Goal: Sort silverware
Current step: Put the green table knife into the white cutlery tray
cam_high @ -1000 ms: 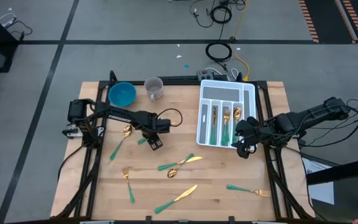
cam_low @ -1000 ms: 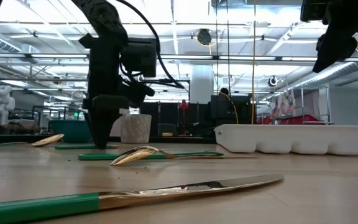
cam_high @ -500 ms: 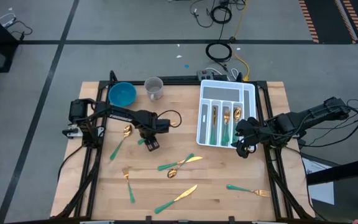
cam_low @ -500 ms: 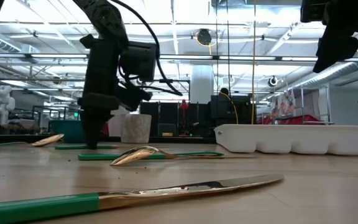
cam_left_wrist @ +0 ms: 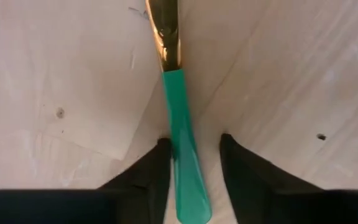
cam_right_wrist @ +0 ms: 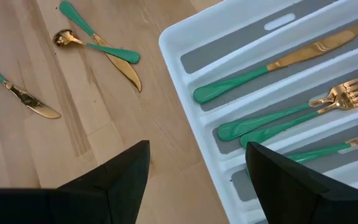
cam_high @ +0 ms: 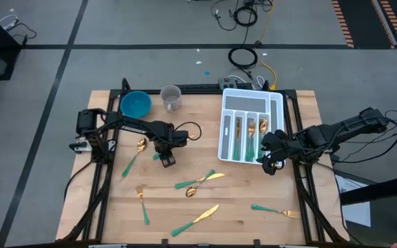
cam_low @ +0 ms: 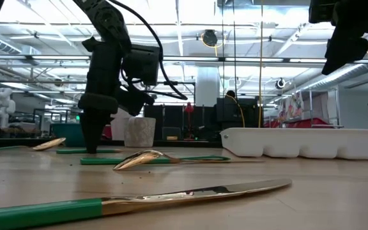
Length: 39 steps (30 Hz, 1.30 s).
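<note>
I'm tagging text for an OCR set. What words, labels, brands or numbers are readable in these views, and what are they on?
None can be read.
The silverware, white divided tray, blue bowl and cup show no markings.
Posters on the far wall in the low view: too blurred to read.
Small lit sign behind the left arm: too small to read.

A pale wooden table holds scattered silverware with teal-green handles and shiny gold heads. On the table's far side stand a white divided tray with grey compartment floors, a bright blue bowl and a greyish cup. Both arms are black.
</note>
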Available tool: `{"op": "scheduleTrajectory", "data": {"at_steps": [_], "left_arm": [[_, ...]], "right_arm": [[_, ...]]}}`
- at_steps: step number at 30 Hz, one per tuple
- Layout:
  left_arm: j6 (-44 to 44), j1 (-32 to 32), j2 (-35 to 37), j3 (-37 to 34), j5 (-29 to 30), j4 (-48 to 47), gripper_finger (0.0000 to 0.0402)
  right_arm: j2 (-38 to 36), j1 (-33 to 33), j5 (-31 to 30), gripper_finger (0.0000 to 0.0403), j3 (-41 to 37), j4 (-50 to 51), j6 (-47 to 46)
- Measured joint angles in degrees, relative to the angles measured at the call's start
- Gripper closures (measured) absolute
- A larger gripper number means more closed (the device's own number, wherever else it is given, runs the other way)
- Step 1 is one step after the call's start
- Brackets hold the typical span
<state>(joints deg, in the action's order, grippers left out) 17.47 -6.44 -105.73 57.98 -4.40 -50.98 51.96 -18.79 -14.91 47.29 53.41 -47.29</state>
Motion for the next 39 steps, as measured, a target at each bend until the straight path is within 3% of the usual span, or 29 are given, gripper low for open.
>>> {"op": "scheduleTrajectory", "data": {"at_steps": [6,15,28,31,39], "left_arm": [[-0.6,-0.7,0.0,0.0,-0.7,0.5,0.0366],[-1.3,0.5,0.0,0.2,1.2,0.4,0.0368],[-1.4,1.1,-0.6,6.5,0.9,-6.8,0.0369],[-1.5,1.2,-0.5,8.0,0.7,-7.8,0.0400],[-0.7,1.2,-0.4,10.2,2.2,-10.8,0.0401]], "right_arm": [[0.0,0.0,0.0,0.0144,0.0,0.0,0.0],[0.0,0.0,0.0,0.0144,0.0,0.0,0.0],[0.0,0.0,0.0,0.0144,0.0,0.0,0.2],[0.0,0.0,-0.1,0.0144,0.0,0.1,0.4],[0.0,0.0,-2.8,0.0144,0.0,-0.3,3.5]]}}
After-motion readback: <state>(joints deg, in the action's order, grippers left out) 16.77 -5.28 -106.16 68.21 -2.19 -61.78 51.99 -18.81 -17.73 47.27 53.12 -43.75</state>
